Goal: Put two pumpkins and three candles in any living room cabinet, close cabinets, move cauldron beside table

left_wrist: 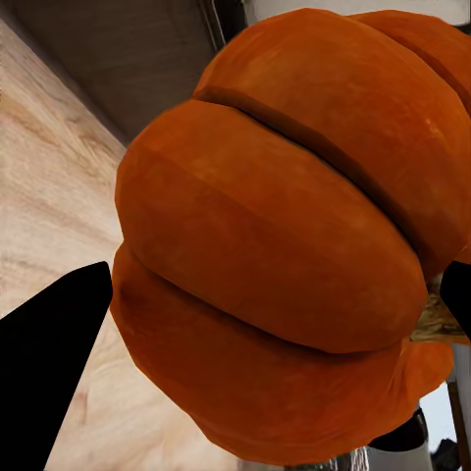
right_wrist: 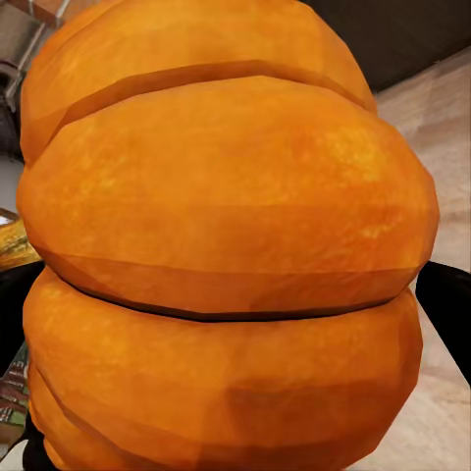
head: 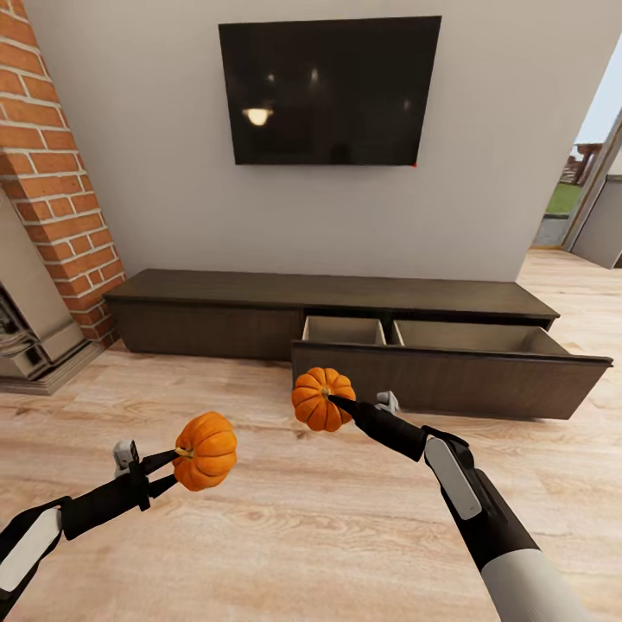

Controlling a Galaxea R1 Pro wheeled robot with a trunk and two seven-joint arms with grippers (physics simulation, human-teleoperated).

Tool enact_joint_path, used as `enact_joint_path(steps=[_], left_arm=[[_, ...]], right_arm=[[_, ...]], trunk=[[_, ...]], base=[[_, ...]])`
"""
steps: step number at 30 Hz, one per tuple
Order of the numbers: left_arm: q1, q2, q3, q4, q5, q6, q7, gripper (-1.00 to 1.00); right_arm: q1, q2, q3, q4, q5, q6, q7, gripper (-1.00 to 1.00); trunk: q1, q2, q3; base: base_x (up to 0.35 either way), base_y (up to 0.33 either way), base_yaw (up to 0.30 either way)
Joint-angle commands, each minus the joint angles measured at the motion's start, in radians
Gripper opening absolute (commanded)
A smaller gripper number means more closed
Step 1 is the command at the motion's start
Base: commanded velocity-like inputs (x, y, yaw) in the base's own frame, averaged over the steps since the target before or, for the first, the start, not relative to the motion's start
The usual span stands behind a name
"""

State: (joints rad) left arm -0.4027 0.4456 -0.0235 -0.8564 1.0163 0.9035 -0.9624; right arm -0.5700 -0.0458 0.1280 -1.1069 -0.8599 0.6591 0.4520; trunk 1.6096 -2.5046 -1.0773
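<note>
Each arm carried a pumpkin above the wood floor (head: 285,536). The left gripper (head: 177,455) was clamped on the left pumpkin (head: 206,449), held at about seven o'clock in the head view; up close its ribbed orange skin (left_wrist: 275,255) sat between the black fingers (left_wrist: 49,353). The right gripper (head: 333,399) was clamped on the right pumpkin (head: 321,398) near the middle, just before the cabinet (head: 207,315). That cabinet's right drawer (head: 449,371) stood pulled out at three o'clock, its pale divided inside showing. A black television (head: 328,91) hung at twelve, brick chimney (head: 52,173) at nine.
</note>
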Motion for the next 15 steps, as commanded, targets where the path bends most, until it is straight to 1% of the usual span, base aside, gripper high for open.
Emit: enact_joint_path(steps=[1, 5, 7, 15], left_arm=[[-0.001, 0.001, -0.002, 0.000, 0.004, 0.003, 0.001, -1.00], [-0.001, 0.001, -0.002, 0.000, 0.004, 0.003, 0.001, -1.00], [-0.001, 0.001, -0.001, 0.000, 0.004, 0.003, 0.000, -1.00], [-0.001, 0.001, -0.002, 0.000, 0.003, 0.003, 0.001, -1.00]], right_arm=[[0.000, -0.001, 0.001, 0.003, -0.004, 0.003, 0.000, -1.00], [0.000, -0.002, 0.001, 0.027, -0.004, 0.002, 0.000, -1.00], [0.000, -0.002, 0.001, 0.031, -0.004, 0.002, 0.001, -1.00], [0.000, -0.002, 0.001, 0.033, -0.004, 0.002, 0.001, -1.00]], trunk=[[-0.001, 0.000, 0.001], [-0.002, 0.001, 0.011], [-0.002, 0.001, 0.007], [-0.006, 0.003, 0.025]], base=[[0.000, 0.000, 0.105], [0.000, 0.000, 0.105], [0.000, 0.000, 0.105], [0.000, 0.000, 0.105]])
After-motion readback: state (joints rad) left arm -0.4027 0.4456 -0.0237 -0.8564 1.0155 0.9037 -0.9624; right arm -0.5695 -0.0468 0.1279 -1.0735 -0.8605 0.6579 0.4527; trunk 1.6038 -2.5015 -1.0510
